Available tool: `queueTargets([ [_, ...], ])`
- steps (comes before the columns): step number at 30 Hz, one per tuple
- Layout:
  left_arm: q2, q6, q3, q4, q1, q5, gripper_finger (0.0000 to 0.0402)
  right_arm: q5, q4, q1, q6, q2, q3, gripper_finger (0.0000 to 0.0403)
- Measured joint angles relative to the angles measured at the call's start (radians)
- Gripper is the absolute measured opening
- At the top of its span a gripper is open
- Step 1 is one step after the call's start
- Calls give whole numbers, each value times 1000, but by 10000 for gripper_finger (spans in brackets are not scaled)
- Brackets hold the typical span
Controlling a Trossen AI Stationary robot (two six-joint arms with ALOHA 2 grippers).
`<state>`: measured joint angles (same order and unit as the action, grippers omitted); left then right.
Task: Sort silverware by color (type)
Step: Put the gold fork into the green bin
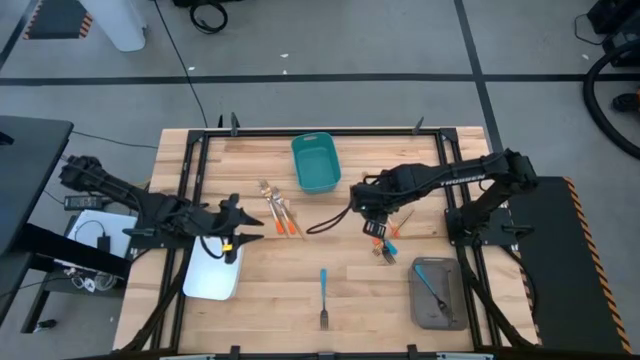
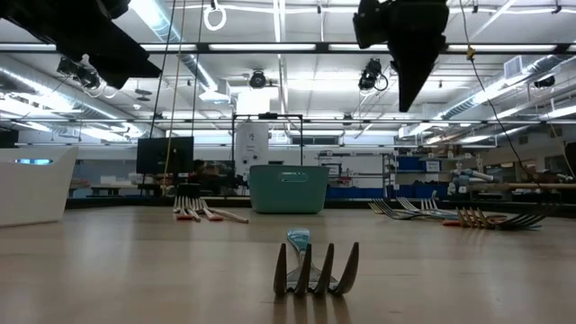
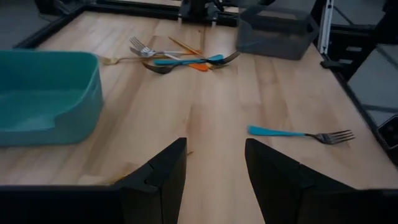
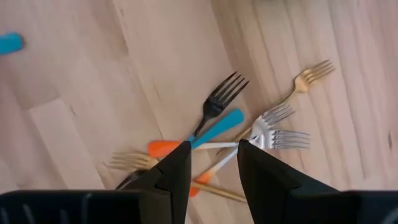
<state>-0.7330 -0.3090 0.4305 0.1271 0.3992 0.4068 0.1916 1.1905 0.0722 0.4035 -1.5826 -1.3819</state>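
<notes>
Forks lie flat in four places: orange-handled cluster, mixed crossed pile, lone blue-handled fork apart, one in the grey tray.

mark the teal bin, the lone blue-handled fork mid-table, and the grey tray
teal bin (image 1: pixel 317 164): high view, on the bin's inner floor.
blue-handled fork (image 1: pixel 324 285): high view, on the blue handle.
grey tray (image 1: pixel 447 308): high view, on bare tray floor beside the fork lying in it.
</notes>
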Motion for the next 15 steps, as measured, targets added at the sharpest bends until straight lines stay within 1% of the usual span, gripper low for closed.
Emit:
queueTargets([
  [7, 0, -156, 0, 115, 33, -3, 172, 2, -39, -31, -48, -1, 39, 137],
  [9, 0, -178, 0, 135, 33, -4, 172, 2, -52, -42, -56, -1, 55, 137],
  [15, 0, -180, 0, 133, 32, -3, 172, -3, -88, -68, -74, -1, 87, 137],
])
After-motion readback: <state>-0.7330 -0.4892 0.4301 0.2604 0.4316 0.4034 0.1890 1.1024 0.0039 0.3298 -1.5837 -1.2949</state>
